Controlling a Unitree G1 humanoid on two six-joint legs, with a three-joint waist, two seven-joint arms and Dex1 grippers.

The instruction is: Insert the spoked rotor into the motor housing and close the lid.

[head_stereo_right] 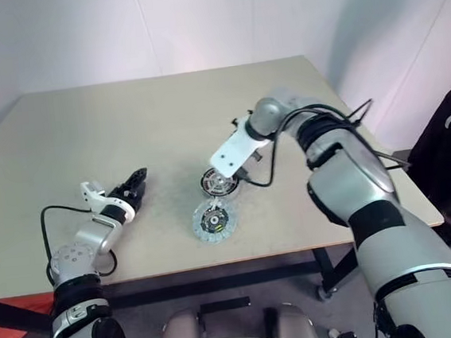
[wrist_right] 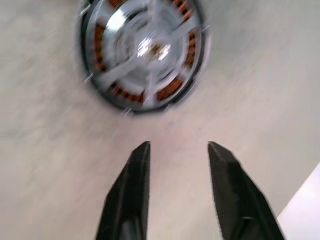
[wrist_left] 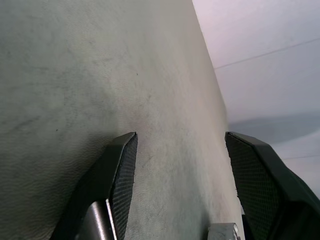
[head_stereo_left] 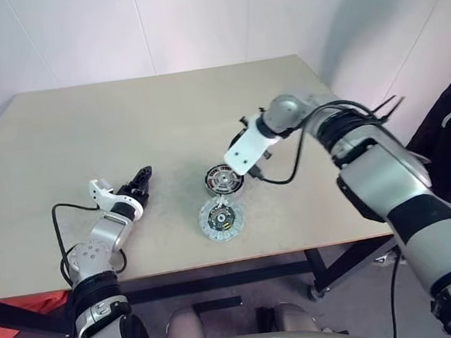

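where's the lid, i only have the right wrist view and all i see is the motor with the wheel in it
Observer: The lid lies flat on the table, just on the robot's side of the motor, not on it.
Operator: is the right tool over either one
Observer: The right tool hangs open and empty beside the motor, nearer it than the lid.
Operator: and the left one
Observer: The left tool is open and empty, low over bare table well to the left of both parts.
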